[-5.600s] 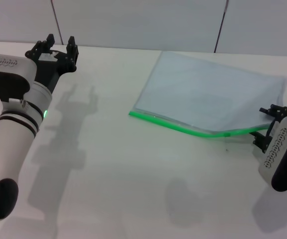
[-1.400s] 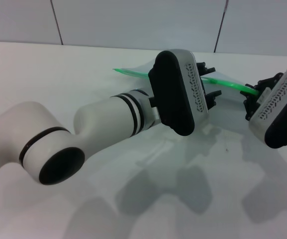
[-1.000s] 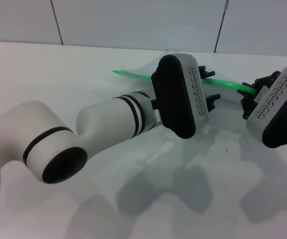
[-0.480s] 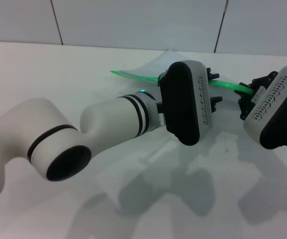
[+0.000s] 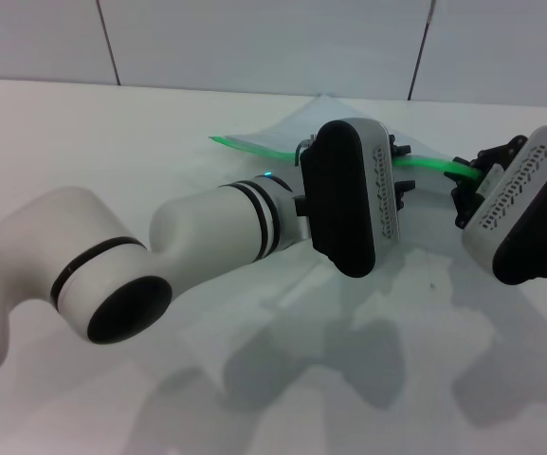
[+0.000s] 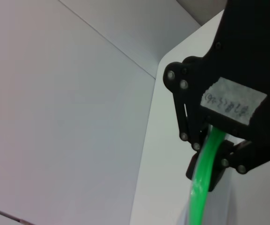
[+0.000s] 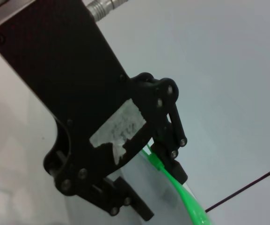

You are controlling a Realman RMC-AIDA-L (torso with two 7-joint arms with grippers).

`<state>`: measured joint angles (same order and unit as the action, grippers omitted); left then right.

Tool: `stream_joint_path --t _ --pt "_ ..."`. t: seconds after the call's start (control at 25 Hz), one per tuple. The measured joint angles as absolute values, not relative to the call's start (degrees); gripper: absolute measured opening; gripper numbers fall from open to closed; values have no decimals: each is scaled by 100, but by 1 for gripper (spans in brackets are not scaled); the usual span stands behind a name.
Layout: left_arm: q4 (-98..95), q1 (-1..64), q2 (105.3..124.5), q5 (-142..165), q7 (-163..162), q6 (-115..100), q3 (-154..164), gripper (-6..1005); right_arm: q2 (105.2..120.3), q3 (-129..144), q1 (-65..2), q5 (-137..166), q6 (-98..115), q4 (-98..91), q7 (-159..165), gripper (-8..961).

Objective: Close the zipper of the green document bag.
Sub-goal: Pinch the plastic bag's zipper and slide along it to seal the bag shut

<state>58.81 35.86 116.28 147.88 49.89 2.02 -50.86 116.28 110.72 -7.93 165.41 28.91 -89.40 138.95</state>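
Observation:
The green document bag is lifted off the table, with its pale sheet mostly hidden behind my left arm. Its bright green zipper runs taut from the far left end across to the right. My left gripper reaches across the middle and is closing on the zipper strip. The zipper passes between the open fingers of that gripper. My right gripper is shut on the zipper's right end. That gripper pinches the zipper. I cannot make out the slider.
The white table stretches to the left and front. A white panelled wall stands behind it. My left forearm lies low across the table's middle, and the right wrist housing sits at the right edge.
Since 5.6 s ago the left arm swung across to the raised zipper. Over the last second it shifted slightly right along the strip. The right gripper has closed on the zipper's right end and lifted it.

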Motion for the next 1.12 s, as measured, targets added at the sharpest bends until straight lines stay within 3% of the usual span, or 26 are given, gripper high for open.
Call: stream_joint_path --t 1.12 --pt "5719 3641 11653 14765 4969 97 -5132 286 11628 11227 -750 16541 2885 -9162 13904 51"
